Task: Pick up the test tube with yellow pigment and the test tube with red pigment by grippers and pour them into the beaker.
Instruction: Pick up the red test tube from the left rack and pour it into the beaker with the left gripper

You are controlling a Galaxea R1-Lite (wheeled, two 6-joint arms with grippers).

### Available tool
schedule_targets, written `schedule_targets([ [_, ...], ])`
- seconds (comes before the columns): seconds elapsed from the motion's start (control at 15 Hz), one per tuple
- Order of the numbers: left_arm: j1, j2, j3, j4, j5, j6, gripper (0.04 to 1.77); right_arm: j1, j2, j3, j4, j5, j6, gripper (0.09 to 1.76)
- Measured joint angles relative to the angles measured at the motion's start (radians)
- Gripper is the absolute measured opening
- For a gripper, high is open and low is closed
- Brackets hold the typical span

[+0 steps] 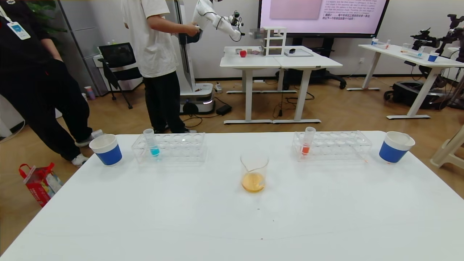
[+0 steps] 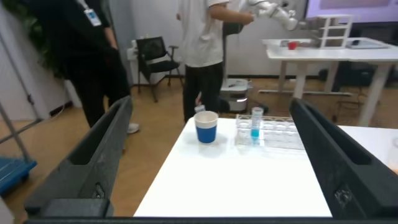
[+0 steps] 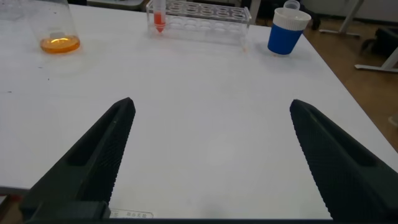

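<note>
The beaker [image 1: 254, 174] stands at the middle of the white table [image 1: 232, 224] and holds orange-yellow liquid; it also shows in the right wrist view [image 3: 56, 31]. The test tube with red pigment [image 1: 308, 142] stands upright in the right clear rack [image 1: 337, 145], also in the right wrist view [image 3: 158, 17]. No test tube with yellow pigment is in view. Neither gripper shows in the head view. My left gripper [image 2: 211, 106] is open and empty, back from the table's left end. My right gripper [image 3: 211, 104] is open and empty, over the table's near right part.
A tube of cyan liquid [image 1: 152, 143] stands in the left rack [image 1: 174, 146]. Blue-and-white paper cups stand at the far left [image 1: 106, 149] and far right [image 1: 396, 146]. Two people stand beyond the table's far left corner.
</note>
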Motion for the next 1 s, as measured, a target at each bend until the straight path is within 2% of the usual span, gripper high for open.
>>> schedule_targets([
  [0.07,0.004,-0.053,0.026,-0.001,-0.085,-0.001,1.75,0.000,0.000,0.000,0.000,0.000,0.000,1.74],
  [0.13,0.008,-0.099,0.070,-0.012,-0.131,0.001,1.75,0.000,0.000,0.000,0.000,0.000,0.001,1.74],
  [0.27,0.014,-0.155,0.203,-0.122,-0.161,-0.001,1.75,0.000,0.000,0.000,0.000,0.000,0.001,1.74],
  [0.4,0.018,-0.180,0.378,-0.218,-0.172,0.001,1.75,0.000,0.000,0.000,0.000,0.000,0.001,1.74],
  [0.53,0.018,-0.190,0.539,-0.253,-0.179,-0.007,1.75,0.000,0.000,0.000,0.000,0.000,0.001,1.74],
  [0.6,0.018,-0.192,0.591,-0.236,-0.210,-0.025,1.75,0.000,0.000,0.000,0.000,0.000,0.001,1.74],
  [0.73,0.018,-0.194,0.631,-0.135,-0.245,-0.052,1.75,0.000,0.000,0.000,0.000,0.000,0.001,1.74],
  [1.0,0.018,-0.194,0.645,-0.152,-0.249,-0.072,1.75,0.000,0.000,0.000,0.001,0.000,0.001,1.74],
])
